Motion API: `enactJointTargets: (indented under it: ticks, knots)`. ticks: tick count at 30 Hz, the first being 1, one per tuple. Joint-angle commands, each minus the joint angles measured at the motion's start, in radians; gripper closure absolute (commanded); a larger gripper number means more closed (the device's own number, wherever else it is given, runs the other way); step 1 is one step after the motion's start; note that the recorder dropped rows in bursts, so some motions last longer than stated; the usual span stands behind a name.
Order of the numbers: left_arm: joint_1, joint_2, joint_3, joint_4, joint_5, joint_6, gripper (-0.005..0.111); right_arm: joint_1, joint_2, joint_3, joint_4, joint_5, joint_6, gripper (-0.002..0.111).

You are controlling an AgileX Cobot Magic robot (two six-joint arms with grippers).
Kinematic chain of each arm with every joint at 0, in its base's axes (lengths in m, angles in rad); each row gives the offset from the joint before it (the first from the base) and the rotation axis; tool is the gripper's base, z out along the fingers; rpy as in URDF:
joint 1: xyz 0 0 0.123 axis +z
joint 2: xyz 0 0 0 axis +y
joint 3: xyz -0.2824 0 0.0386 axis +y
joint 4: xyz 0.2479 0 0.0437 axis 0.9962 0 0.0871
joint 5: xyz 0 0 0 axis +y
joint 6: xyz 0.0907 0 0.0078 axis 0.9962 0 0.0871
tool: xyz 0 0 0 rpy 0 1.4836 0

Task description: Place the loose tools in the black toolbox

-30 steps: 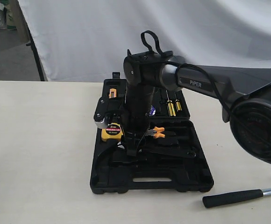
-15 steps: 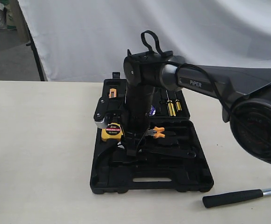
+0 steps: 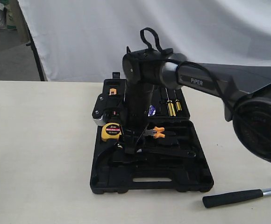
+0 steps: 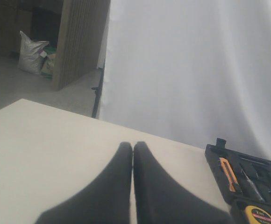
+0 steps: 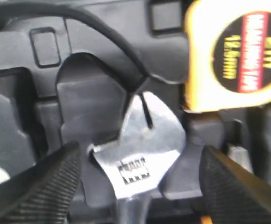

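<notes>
The black toolbox [image 3: 173, 173] lies open on the table. My right gripper [image 3: 130, 148] points down into its near half, open. In the right wrist view the silver adjustable wrench [image 5: 142, 149] lies in the box [image 5: 46, 46] between the spread fingers [image 5: 46, 186], untouched by either pad. The small tape roll [image 3: 151, 110] shows blue and white in the far half, behind the arm. The hammer [image 3: 232, 197] lies on the table right of the box, black handle toward it. My left gripper [image 4: 133, 156] is shut and empty above bare table, left of the box [image 4: 215, 151].
A yellow tape measure [image 3: 112, 131] and orange-handled pliers [image 3: 158, 132] sit in the box beside my right gripper. Yellow-handled screwdrivers [image 3: 172, 108] and an orange knife [image 3: 112, 92] fill the far half. A white curtain hangs behind the table.
The right arm's wrist has stayed almost in place over the box. The hammer has not moved.
</notes>
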Motion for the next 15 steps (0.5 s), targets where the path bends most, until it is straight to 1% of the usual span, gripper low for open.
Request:
enactJointTargets:
  ticks: [1,3,5,11,13,14,15]
  knots:
    - [0.025,-0.003,-0.003,0.004,-0.007,-0.005,0.106,-0.003,-0.1,0.002,-0.053,0.001,0.063,0.043]
    - [0.025,-0.003,-0.003,0.004,-0.007,-0.005,0.106,-0.003,-0.148,0.002,-0.059,0.035,0.114,0.049]
    - [0.025,-0.003,-0.003,0.004,-0.007,-0.005,0.106,-0.003,-0.172,0.004,-0.053,0.063,0.155,0.057]
    - [0.025,-0.003,-0.003,0.004,-0.007,-0.005,0.106,-0.015,-0.192,0.004,-0.048,0.063,0.266,0.092]
    - [0.025,-0.003,-0.003,0.004,-0.007,-0.005,0.106,-0.036,-0.19,0.039,-0.035,0.063,0.281,0.105]
    - [0.025,-0.003,-0.003,0.004,-0.007,-0.005,0.106,-0.049,-0.191,0.073,-0.032,0.063,0.283,0.109]
    - [0.025,-0.003,-0.003,0.004,-0.007,-0.005,0.106,-0.061,-0.191,0.103,-0.032,0.058,0.285,0.109]
